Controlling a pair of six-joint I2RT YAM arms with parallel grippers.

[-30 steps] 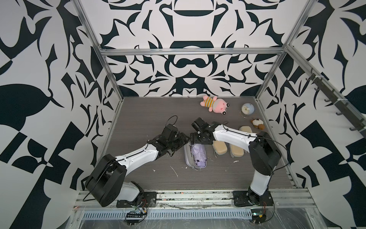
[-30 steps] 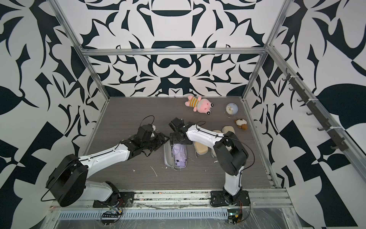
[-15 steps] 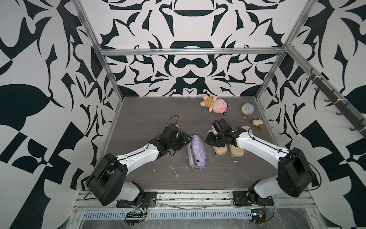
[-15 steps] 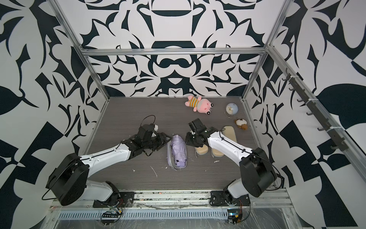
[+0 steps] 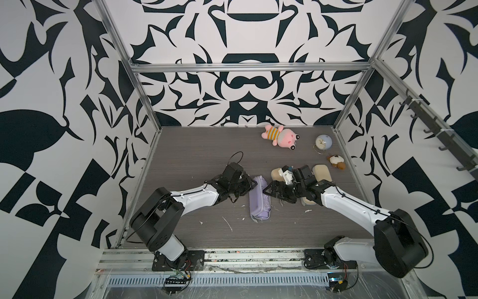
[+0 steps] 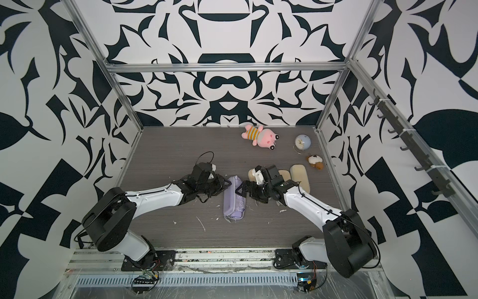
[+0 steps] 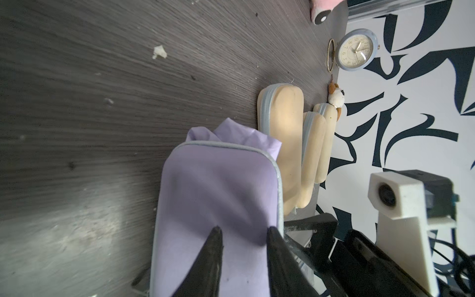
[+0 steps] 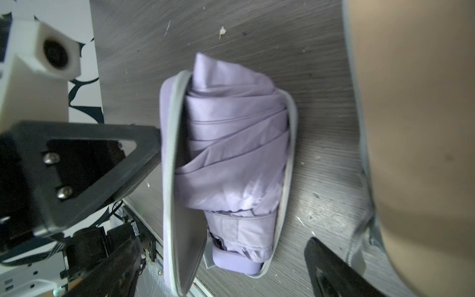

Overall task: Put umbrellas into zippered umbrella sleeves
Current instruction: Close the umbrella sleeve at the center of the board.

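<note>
Left wrist: beige sleeves point(image 7: 282, 133), clock point(image 7: 356, 50), possibly dog plush point(image 7: 336, 99).

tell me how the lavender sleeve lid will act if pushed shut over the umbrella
The lavender sleeve lid looks semi-stiff: it stands on edge keeping its shape, so it should probably hinge over in one piece. The lavender umbrella bulges, fabric poking past the rim, so the lid may spring back or trap cloth in the zip.
</note>
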